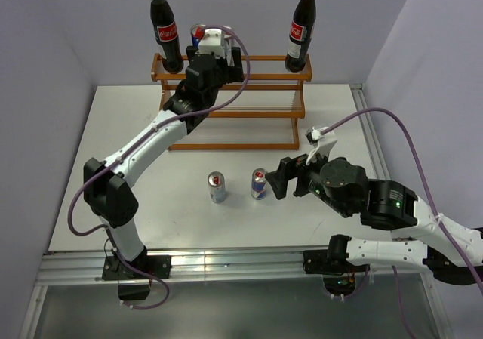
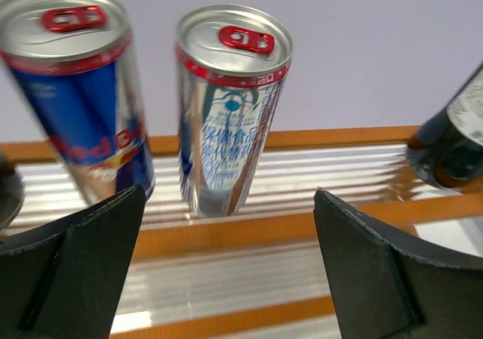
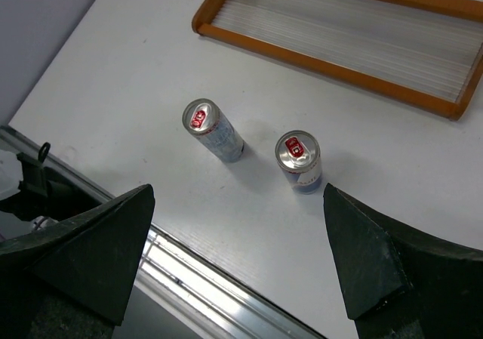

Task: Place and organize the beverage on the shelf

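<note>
We see left gripper (image 2: 229, 195) apart, can (image 2: 230, 105) free ahead, grouped beside another can (image 2: 83, 90) on shelf (image 2: 339, 137); right gripper (image 3: 238, 192) apart.

White table, pale walls
The white table (image 1: 189, 226) stands between pale lilac walls (image 1: 45, 52); a silvery metal rail (image 1: 226, 262) runs along its near edge.
</note>
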`<state>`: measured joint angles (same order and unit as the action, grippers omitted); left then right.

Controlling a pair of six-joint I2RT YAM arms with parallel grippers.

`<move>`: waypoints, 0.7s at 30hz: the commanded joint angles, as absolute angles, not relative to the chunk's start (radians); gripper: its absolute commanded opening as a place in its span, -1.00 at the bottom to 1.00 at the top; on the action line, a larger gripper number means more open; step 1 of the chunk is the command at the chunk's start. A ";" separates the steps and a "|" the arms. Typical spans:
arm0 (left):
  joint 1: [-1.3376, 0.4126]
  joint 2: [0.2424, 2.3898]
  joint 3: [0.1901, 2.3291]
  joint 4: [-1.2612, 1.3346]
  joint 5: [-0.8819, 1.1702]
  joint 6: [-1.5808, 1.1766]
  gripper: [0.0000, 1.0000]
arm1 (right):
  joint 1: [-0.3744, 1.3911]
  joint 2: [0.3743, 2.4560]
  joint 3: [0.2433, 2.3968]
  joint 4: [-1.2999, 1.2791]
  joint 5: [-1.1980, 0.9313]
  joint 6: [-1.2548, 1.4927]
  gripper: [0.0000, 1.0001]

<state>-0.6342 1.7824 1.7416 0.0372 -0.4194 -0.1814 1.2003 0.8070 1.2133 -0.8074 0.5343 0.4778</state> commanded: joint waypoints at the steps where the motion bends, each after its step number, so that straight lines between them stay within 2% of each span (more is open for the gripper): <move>1: -0.647 1.657 1.721 -0.036 -0.451 -0.262 0.99 | 1.189 0.839 1.184 -0.770 0.564 0.483 1.00; 8: -0.672 1.458 1.683 -0.363 -0.450 -0.403 0.99 | 1.151 0.917 1.134 -0.710 0.577 0.498 1.00; 16: -0.672 1.197 1.502 -0.675 -0.524 -0.443 0.99 | 1.121 1.000 1.058 -0.621 0.638 0.546 0.99; 21: -0.670 1.031 1.341 -0.729 -0.546 -0.378 0.99 | 1.115 1.022 1.068 -0.649 0.650 0.563 1.00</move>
